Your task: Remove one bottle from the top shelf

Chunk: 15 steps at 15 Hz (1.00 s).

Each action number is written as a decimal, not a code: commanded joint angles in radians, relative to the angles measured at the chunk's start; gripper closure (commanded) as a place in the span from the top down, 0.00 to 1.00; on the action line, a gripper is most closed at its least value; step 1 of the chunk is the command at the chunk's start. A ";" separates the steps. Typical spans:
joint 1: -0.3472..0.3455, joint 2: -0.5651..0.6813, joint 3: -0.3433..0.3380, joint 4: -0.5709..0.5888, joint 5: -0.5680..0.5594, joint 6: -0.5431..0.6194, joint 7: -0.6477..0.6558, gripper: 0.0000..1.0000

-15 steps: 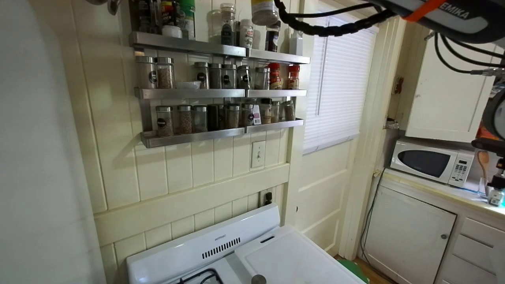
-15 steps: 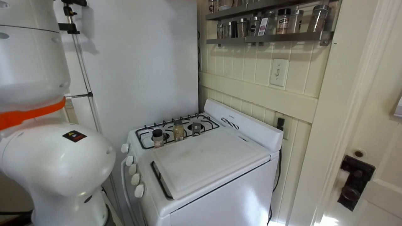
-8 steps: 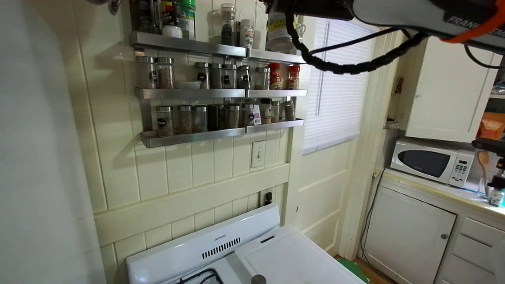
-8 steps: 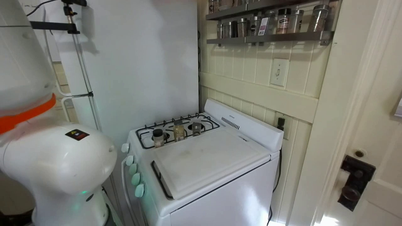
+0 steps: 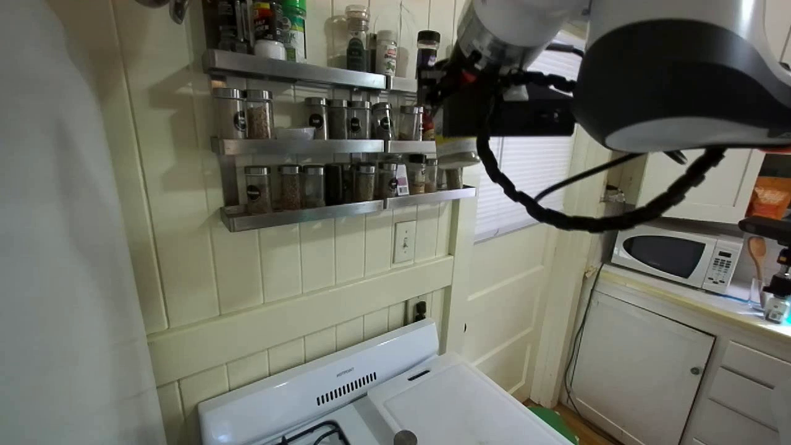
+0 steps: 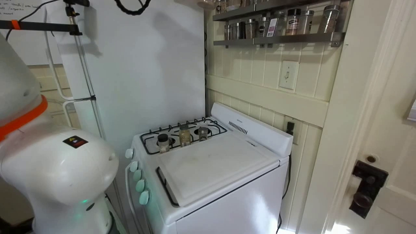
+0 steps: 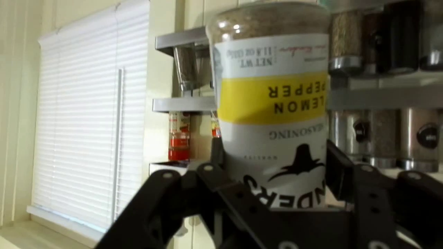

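The bottle (image 7: 273, 100) has a whitish label with a yellow band and brownish contents at its lower end. My gripper (image 7: 277, 159) is shut on it, one finger on each side. The wrist picture stands upside down; the bottle's cap end is hidden in the gripper. In an exterior view the bottle (image 5: 457, 150) hangs upright below my gripper (image 5: 451, 102), in front of the right part of the rack. In another exterior view only its base (image 6: 207, 4) shows at the top edge. The top shelf (image 5: 296, 69) is silvery metal and holds several other bottles.
Two lower tiers (image 5: 303, 146) with jars are close behind the held bottle. A black-capped bottle (image 5: 427, 48) stands near it on the top shelf. Below is a white stove (image 6: 214, 169) with three jars (image 6: 185, 135) by its grates. A window blind (image 7: 86, 114) is beside the rack.
My gripper and the bottle have come down from the top shelf's level to the lower tiers, shifting slightly right in that exterior view. The bottle's base has entered another exterior view.
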 commanded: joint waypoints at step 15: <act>0.013 -0.204 -0.057 -0.420 0.106 0.373 0.036 0.43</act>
